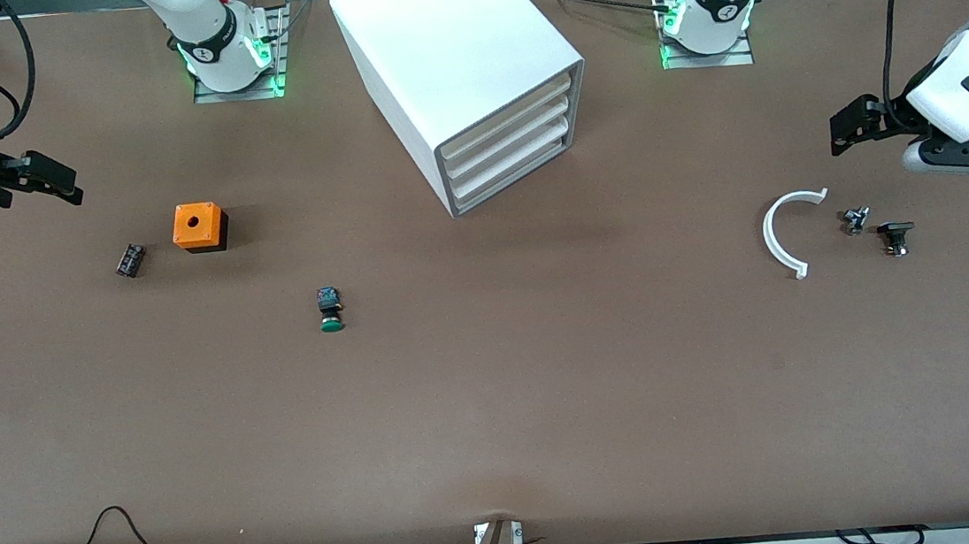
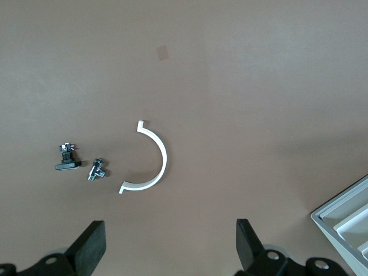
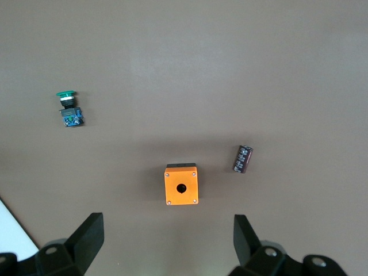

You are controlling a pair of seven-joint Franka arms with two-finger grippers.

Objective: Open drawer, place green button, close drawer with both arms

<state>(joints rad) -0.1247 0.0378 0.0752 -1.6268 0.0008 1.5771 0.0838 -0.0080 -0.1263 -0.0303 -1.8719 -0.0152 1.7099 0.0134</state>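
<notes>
Nothing in the job looks begun yet. The white cabinet sits at the top middle of the front view, and its bottom drawer is pushed in all the way. The button with the green cap lies on its side on the brown counter, a little below and to the side of the middle of the front view, well apart from the cabinet.

The right gripper hangs at the upper left edge of the front view, over bare counter near the orange cube and the small black cylinder part. Its fingers are spread wide and hold nothing.

The left gripper hangs at the right edge of the front view, over counter near the curved white piece, a small metal bolt and a black part. Its fingers are spread wide and empty too.

The first step is likely opening the drawer. One arm must reach the drawer front and pull it straight out. Then the other arm can pick up the button.
</notes>
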